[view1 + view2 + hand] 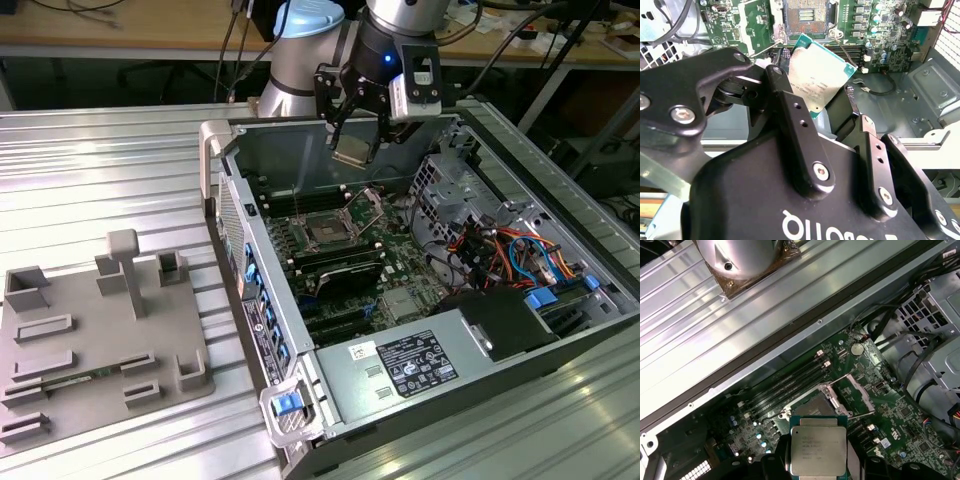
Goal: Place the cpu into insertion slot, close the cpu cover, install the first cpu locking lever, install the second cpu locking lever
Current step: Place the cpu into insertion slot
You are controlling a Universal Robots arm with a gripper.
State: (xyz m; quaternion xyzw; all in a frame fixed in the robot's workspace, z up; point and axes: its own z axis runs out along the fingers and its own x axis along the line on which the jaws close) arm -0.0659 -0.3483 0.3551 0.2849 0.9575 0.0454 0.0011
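My work surface is a ribbed silver aluminium table (pixel 110 170). Its long grooves run across the exterior view and catch bright light near the front corner at the exterior view's right. A pale grey moulded plastic fixture plate (pixel 92 335) lies flat near the table's edge at the exterior view's left. Beyond the table's far edge I see a light wooden bench top (pixel 130 25), with dark shadow beneath it, black cables (pixel 235 50) hanging down and slanted grey metal bench legs (pixel 560 78).
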